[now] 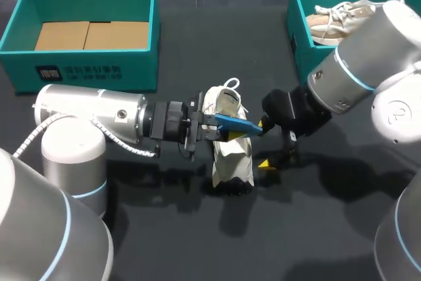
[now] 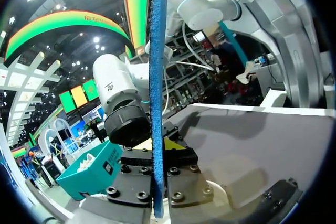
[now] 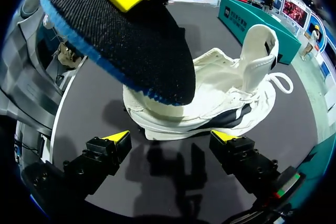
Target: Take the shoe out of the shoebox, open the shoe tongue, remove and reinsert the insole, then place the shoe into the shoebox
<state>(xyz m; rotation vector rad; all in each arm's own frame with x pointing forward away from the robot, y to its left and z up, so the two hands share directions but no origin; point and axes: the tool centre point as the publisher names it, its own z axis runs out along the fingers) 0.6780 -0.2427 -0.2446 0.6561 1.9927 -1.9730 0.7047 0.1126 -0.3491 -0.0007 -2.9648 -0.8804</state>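
Note:
A white shoe (image 1: pixel 231 153) stands on the dark table, its tongue (image 3: pixel 261 45) lifted up. My left gripper (image 1: pixel 205 127) comes in from the left and is shut on the blue-edged insole (image 1: pixel 235 125), holding it level just above the shoe. In the left wrist view the insole (image 2: pixel 156 87) shows edge-on between the fingers of that gripper (image 2: pixel 157 148). My right gripper (image 1: pixel 268 144) stands open at the shoe's right side. In the right wrist view its gripper (image 3: pixel 170 139) has the shoe (image 3: pixel 220 98) just ahead of it and the insole (image 3: pixel 121 40) above.
A teal shoebox (image 1: pixel 20 51) with cardboard in its bottom stands at the back left. A second teal box (image 1: pixel 297 31) at the back right holds a beige shoe (image 1: pixel 335 19). Bare table lies in front of the shoe.

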